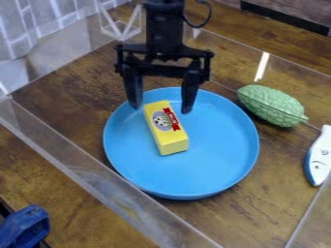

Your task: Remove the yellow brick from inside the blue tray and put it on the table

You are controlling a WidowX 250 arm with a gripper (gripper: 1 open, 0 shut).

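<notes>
The yellow brick (pixel 165 129) lies flat inside the blue tray (pixel 220 155), left of the tray's middle, its red-and-white label facing up. My gripper (pixel 162 100) hangs pointing down just above the brick's far end, open. One dark finger (pixel 134 90) stands just left of the brick's far left corner, the other at the brick's far right corner. Nothing is between the fingers. The tray rests on the dark wood table (pixel 91 92).
A green ribbed oval object (pixel 270 104) lies right of the tray. A white and blue object (pixel 318 155) sits at the right edge. Clear acrylic walls (pixel 77 160) run along the table's near-left side and across the back. A blue object (pixel 23 229) is outside at bottom left.
</notes>
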